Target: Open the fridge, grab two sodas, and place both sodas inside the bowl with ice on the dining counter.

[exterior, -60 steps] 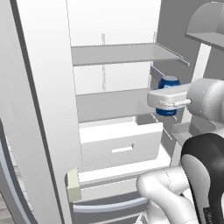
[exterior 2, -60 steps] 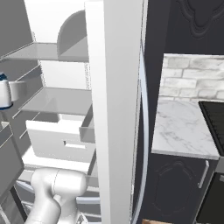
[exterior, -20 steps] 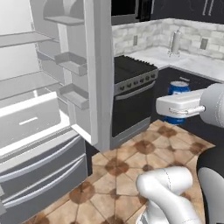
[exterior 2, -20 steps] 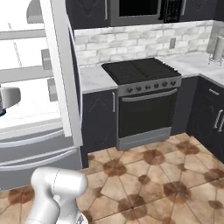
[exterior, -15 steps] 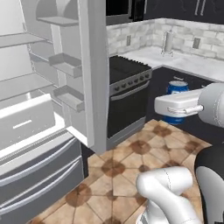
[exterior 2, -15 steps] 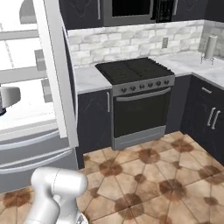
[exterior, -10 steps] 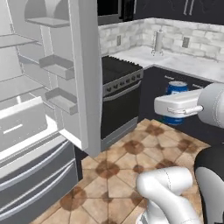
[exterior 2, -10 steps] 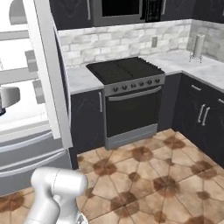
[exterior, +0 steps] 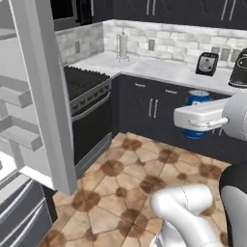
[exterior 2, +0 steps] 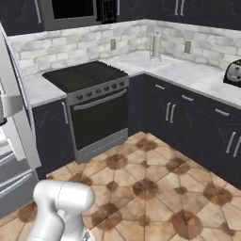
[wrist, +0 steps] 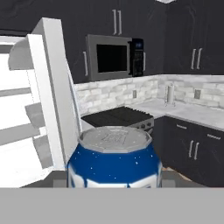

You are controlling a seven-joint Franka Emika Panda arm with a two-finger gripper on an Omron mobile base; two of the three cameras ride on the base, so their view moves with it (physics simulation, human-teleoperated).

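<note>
My gripper [exterior: 195,118] is shut on a blue soda [exterior: 198,97] with a silvery top, held upright in mid-air over the tiled floor. In the hand view the soda [wrist: 114,158] sits between the fingertips, close to the camera. The gripper [exterior 2: 5,107] also shows at the left edge of the right base view. The fridge [exterior: 41,96] stands open at the left, its white door edge and door shelves facing me; its door [wrist: 54,92] and white inside are to the left of the can. The bowl with ice and the dining counter are out of view.
A black stove [exterior 2: 92,101] with a microwave [wrist: 114,57] above it stands beside the fridge. Dark cabinets [exterior: 154,103] carry a pale worktop with a paper-towel holder [exterior: 122,46] and a toaster [exterior: 207,62]. Tiled floor [exterior 2: 155,183] lies open ahead.
The whole scene has slid left as the base turns right: the fridge has gone to the left edge and the corner cabinets have come in. The soda stays in the gripper.
</note>
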